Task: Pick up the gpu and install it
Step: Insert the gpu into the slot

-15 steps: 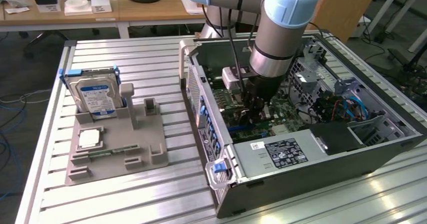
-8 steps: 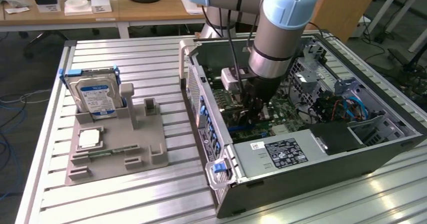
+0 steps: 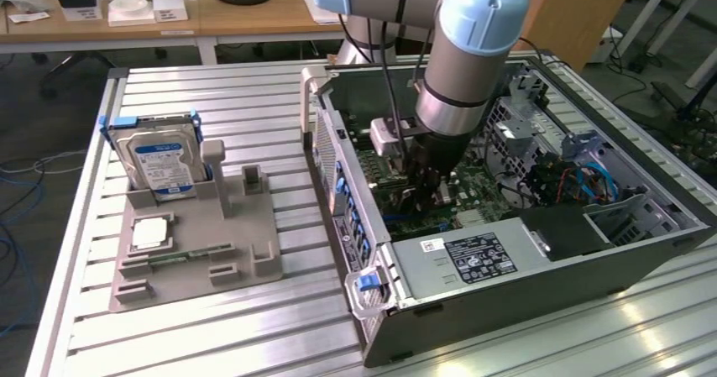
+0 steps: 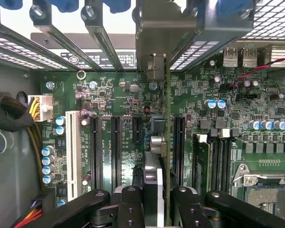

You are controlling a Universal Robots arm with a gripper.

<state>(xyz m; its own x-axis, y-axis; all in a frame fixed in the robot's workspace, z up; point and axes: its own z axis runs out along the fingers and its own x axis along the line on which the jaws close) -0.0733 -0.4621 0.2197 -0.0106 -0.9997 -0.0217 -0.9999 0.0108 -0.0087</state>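
Note:
In the wrist view the gpu [image 4: 160,118] appears edge-on, a thin green board with black parts. Its silver bracket [image 4: 154,38] reaches up to the case's rear slot openings. My gripper [image 4: 154,204] is shut on the card, with one black finger [image 4: 131,204] on each side. The card stands upright over the motherboard [image 4: 109,90], between a black expansion slot [image 4: 115,152] and another slot [image 4: 179,147]. Whether its edge sits in a slot cannot be told. In the exterior view my gripper [image 3: 431,188] is low inside the open computer case [image 3: 505,297].
A grey fixture [image 3: 191,243] on the slatted table, at the exterior view's left, holds a silver hard drive [image 3: 163,163], a memory stick [image 3: 185,255] and a processor [image 3: 149,233]. The power supply [image 3: 471,259] and cables [image 3: 588,180] crowd the case. A white slot [image 4: 73,152] and memory slots [image 4: 218,161] flank the card.

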